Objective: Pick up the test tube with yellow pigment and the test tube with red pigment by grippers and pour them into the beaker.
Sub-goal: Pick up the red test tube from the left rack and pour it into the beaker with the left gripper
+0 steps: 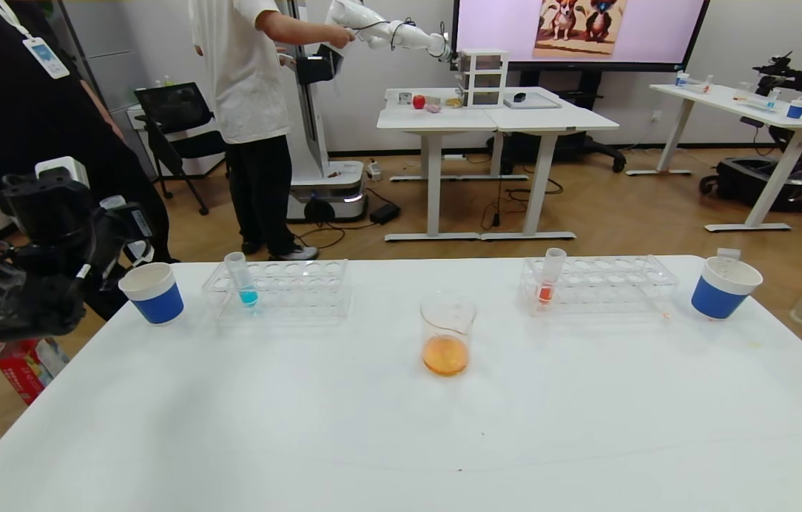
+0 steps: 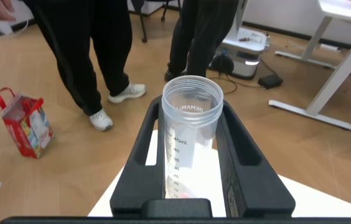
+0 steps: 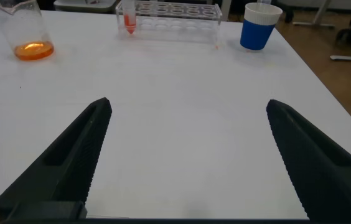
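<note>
From the head, you are seeing the beaker (image 1: 448, 334) standing mid-tabletop with orange liquid already in it. The test tube with red pigment (image 1: 549, 276) is standing upright, long axis vertical, at the near-left end of the right-hand rack (image 1: 600, 282), toward the tabletop's far right. A cyan tube (image 1: 241, 279) is sitting in the left rack (image 1: 280, 288). The left gripper (image 1: 52, 235) is hanging off the tabletop's far left corner, just beside the left paper cup (image 1: 153, 292); the right paper cup (image 1: 724, 286) is near the far right corner. The right arm is not showing in this view.

From the left wrist, your left gripper (image 2: 191, 168) is clenching a clear, seemingly empty tube (image 2: 191, 140) between its jaws, mouth toward the camera.

From the right wrist, your right gripper (image 3: 185, 155) is holding nothing, jaws spread wide over bare tabletop. The red tube (image 3: 127, 17) is lying ahead and well apart, toward the far edge, so this arm is the nearer one, and you will probably be approaching that upright tube from the side.
</note>
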Controlling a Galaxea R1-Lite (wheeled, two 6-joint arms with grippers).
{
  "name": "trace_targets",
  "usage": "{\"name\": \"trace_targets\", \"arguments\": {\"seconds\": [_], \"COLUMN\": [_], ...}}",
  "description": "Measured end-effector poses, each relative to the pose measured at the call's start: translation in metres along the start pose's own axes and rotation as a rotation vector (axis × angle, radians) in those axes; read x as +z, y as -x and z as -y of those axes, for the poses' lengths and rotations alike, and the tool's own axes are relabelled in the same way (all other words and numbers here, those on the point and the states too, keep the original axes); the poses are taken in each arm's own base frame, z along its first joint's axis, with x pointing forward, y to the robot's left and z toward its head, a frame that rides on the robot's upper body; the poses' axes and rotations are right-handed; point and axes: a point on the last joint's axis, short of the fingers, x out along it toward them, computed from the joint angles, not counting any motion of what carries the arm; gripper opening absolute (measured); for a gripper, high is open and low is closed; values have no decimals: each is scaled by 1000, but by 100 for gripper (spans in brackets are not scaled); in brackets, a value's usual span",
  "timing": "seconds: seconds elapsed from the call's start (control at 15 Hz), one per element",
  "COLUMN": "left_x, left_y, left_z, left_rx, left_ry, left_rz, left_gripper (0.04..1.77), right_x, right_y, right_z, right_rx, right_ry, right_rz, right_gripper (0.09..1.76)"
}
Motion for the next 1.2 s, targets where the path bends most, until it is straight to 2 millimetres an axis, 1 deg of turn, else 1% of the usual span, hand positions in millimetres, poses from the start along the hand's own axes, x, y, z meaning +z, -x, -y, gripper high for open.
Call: {"name": "trace_targets", "arguments": {"seconds": [0.13, 0.33, 0.67, 0.73, 0.8, 0.87, 0.93, 1.0, 1.07, 1.2], "left_x": [-17, -32, -44, -45, -45, -46, -46, -46, -47, -42], "left_y": [-4, -5, -3, -2, -2, -1, -1, 0, 0, 0], "left_z": [1, 2, -1, -2, -3, -3, -3, -4, -4, -4], "left_rx": [0, -3, -1, 1, 1, 1, 1, 2, 3, 2], "left_ry": [5, 2, -10, -10, -9, -12, -21, -27, -29, -27], "left_rz": [-35, -46, -70, -72, -68, -64, -65, -67, -69, -58], "left_gripper": [50, 50, 50, 53, 68, 101, 140, 164, 175, 175], "right_x": [0, 0, 0, 0, 0, 0, 0, 0, 0, 0], "right_y": [0, 0, 0, 0, 0, 0, 0, 0, 0, 0], "right_z": [0, 0, 0, 0, 0, 0, 0, 0, 0, 0], "right_rx": [0, 0, 0, 0, 0, 0, 0, 0, 0, 0], "right_ry": [0, 0, 0, 0, 0, 0, 0, 0, 0, 0], "right_rz": [0, 0, 0, 0, 0, 0, 0, 0, 0, 0], "right_gripper": [174, 174, 174, 174, 174, 174, 174, 174, 174, 174]}}
